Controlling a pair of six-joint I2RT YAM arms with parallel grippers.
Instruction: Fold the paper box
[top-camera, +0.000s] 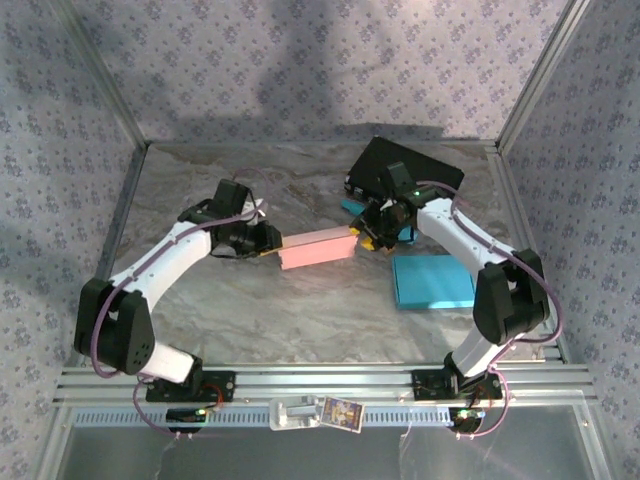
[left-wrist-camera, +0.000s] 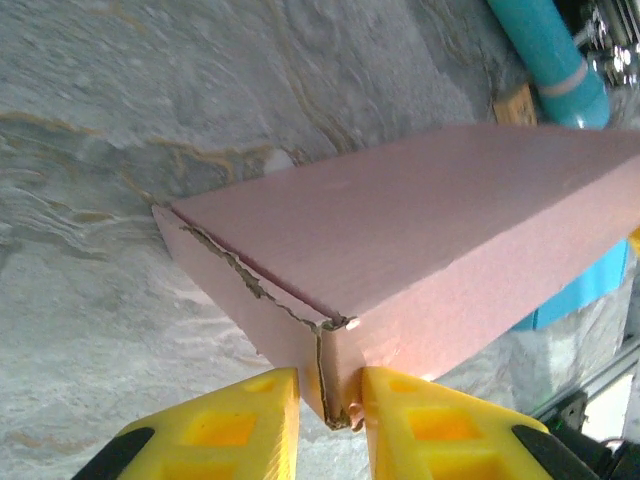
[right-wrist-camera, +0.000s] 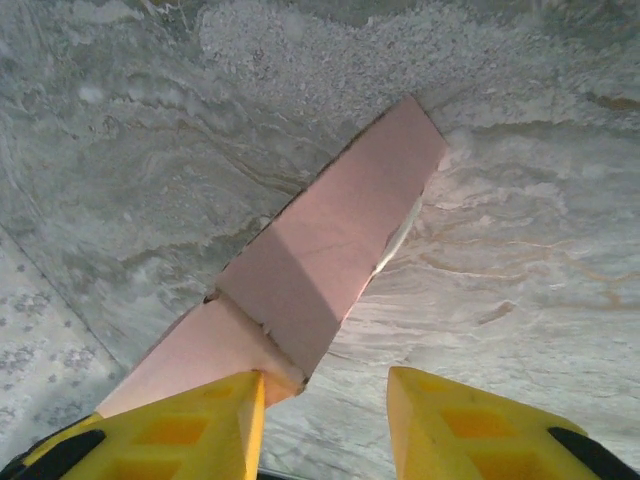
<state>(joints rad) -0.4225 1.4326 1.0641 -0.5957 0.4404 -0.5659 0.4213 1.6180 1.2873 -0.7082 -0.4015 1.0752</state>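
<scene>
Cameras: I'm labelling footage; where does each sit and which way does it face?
Top external: above and behind the arms, looking down on the table; arms, left hand, right hand show.
Left wrist: on the left arm, facing along its yellow fingers pinching the pink box.
Right wrist: on the right arm, facing past its open fingers at the box's other end.
All three see the pink box.
</scene>
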